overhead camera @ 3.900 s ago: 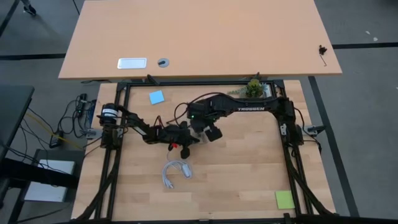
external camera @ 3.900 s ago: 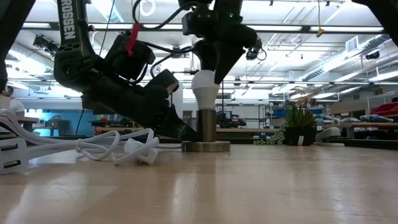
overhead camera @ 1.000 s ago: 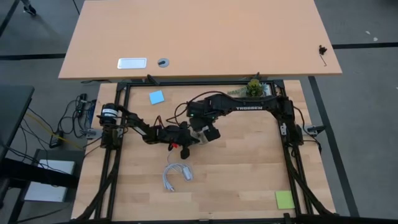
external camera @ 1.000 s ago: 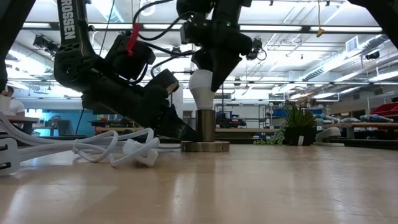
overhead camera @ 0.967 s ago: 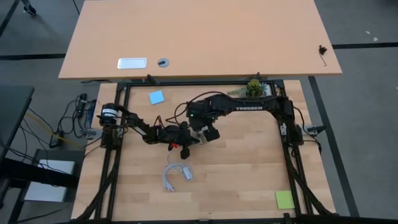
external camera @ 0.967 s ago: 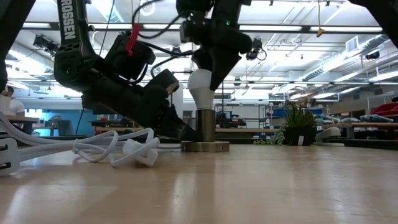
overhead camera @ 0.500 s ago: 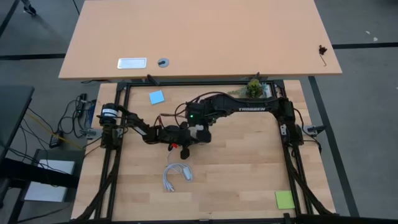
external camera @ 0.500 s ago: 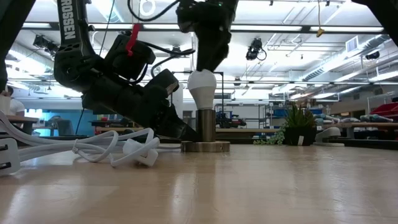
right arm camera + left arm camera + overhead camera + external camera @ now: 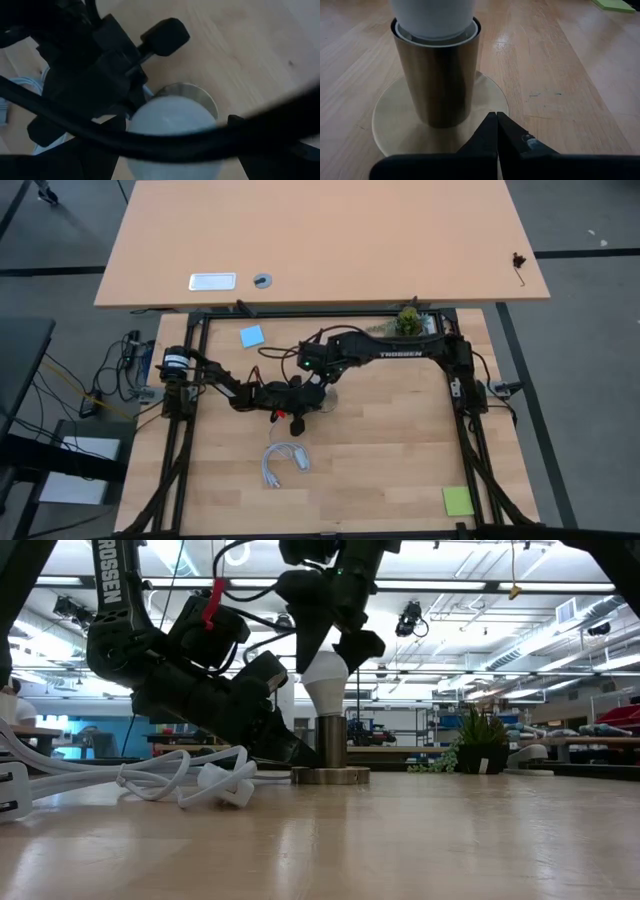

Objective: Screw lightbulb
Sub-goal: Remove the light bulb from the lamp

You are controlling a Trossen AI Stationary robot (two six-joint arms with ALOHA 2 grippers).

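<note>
- The lightbulb is sitting upright in the brass socket, near the table's middle; the base is hidden inside the cylinder, so I can't tell how far it's threaded.
- The right gripper is hanging over the bulb with jaws spread wide, one finger on each side of the glass, gripping nothing.
- The left gripper is pressing down on the socket's base disc, fingers fully closed and pinching nothing.
- Doing the step well, by my read: close squarely on the bulb's widest part, stay on the socket's axis, turn without side load, release and re-grip. Keep squeeze light, since it's glass.
- The left arm should be holding the disc down so the socket isn't spinning with the bulb.
- Obstacles: the left arm's wrist is sitting right beside the socket, so rotation clearance is looking tight.
- A white cord is lying coiled near the socket on the operator side, clear of the grip.
- A blue sticky note, green sticky note and small plant are sitting well apart from the work.
</note>
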